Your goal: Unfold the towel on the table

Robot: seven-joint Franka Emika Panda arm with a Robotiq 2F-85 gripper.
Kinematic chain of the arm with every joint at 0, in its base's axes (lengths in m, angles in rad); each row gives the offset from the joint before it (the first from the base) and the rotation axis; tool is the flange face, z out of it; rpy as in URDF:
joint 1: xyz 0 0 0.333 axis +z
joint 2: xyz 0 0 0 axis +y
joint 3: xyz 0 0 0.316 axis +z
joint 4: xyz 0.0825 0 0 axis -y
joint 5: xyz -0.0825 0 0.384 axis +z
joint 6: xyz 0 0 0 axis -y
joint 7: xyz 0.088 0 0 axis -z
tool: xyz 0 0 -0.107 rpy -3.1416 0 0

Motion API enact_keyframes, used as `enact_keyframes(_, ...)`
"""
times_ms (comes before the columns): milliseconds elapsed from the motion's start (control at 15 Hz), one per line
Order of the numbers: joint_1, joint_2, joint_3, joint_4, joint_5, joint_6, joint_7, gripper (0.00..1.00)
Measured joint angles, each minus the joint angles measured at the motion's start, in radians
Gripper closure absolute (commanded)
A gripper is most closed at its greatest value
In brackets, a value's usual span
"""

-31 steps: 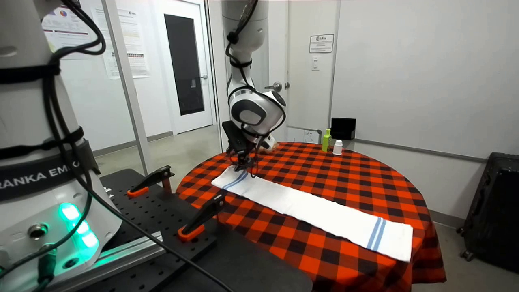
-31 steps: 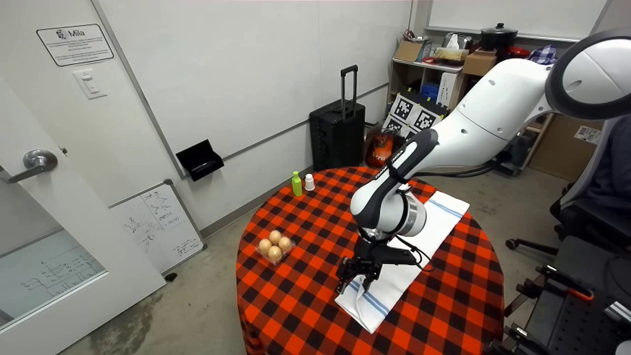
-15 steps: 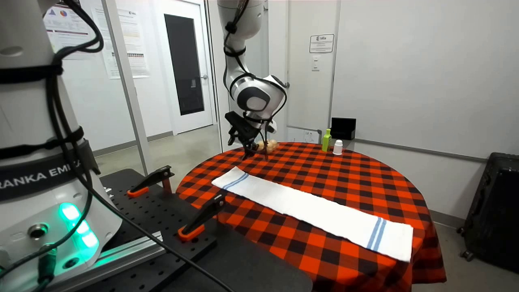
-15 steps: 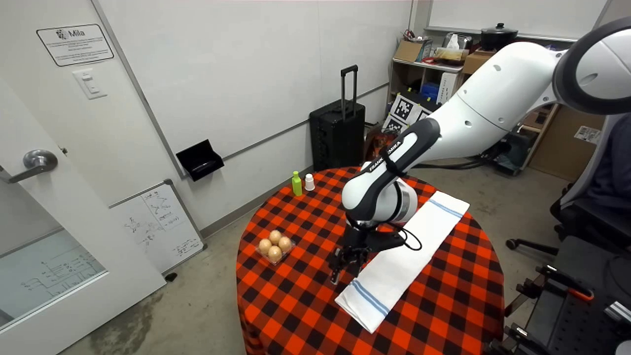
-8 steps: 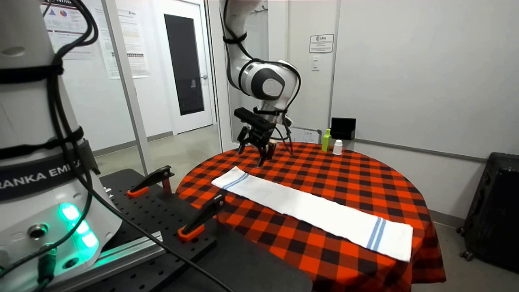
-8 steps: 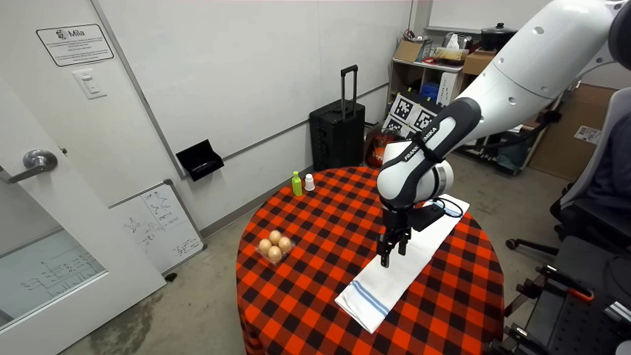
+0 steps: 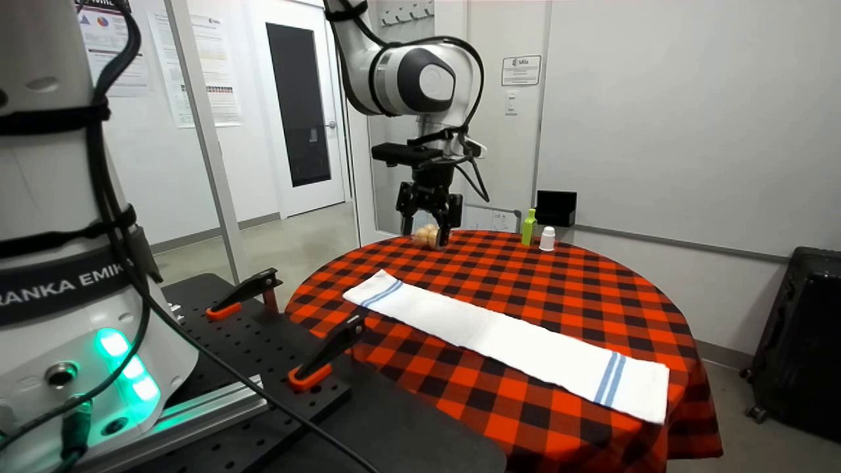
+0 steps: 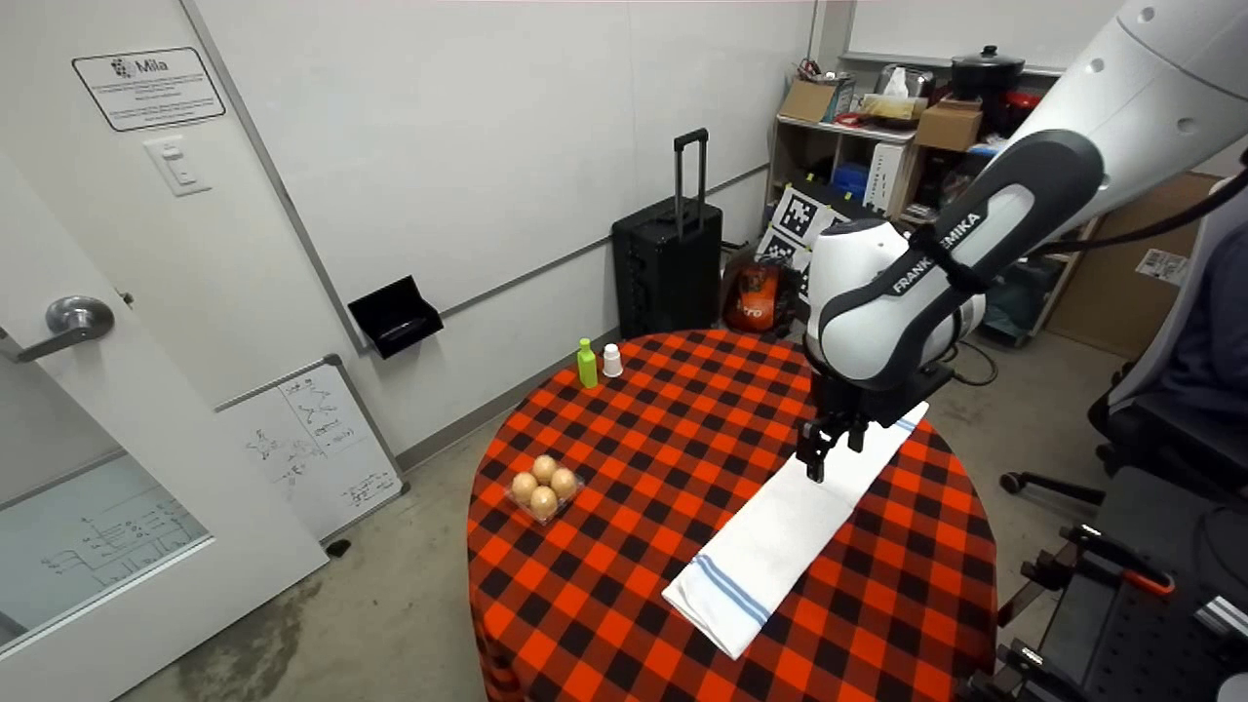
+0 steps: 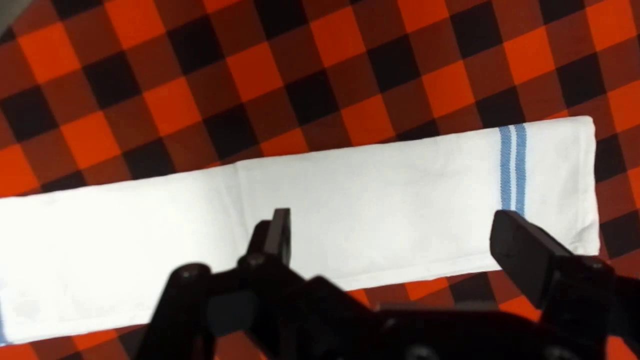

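The white towel [image 7: 486, 328] lies flat as a long narrow strip on the table [image 7: 571, 289], which has a red-and-black checked cloth. Thin blue stripes cross it near both ends. In an exterior view, the arm hides part of the towel [image 8: 770, 536] near its far end. My gripper [image 8: 836, 460] is open and empty, pointing down above the table and apart from the towel. In the wrist view, the gripper [image 9: 392, 217] has its fingers wide apart over the white cloth [image 9: 375, 190]. One finger covers part of the blue stripes there. A crease crosses the towel left of the gripper.
A clear carton of several eggs [image 8: 543, 487] is on the table. A green bottle [image 8: 587, 365] and a white bottle [image 8: 612, 361] stand near the table's edge. The black base board [image 7: 420, 420] with orange-tipped clamps [image 7: 328, 348] is beside the table.
My gripper was down at one striped end of the towel. It has risen and moved along toward the other end, turning to point down. The small raised fold there now lies flat.
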Motion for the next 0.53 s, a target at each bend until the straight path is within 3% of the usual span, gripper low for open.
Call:
enact_keyframes(333,0.069,-0.159,-0.089,-0.145,-0.204,0.037,0.2,0.0)
enact_keyframes(533,0.062,-0.252,-0.095,-0.218,-0.245,0.048,0.211,0.0)
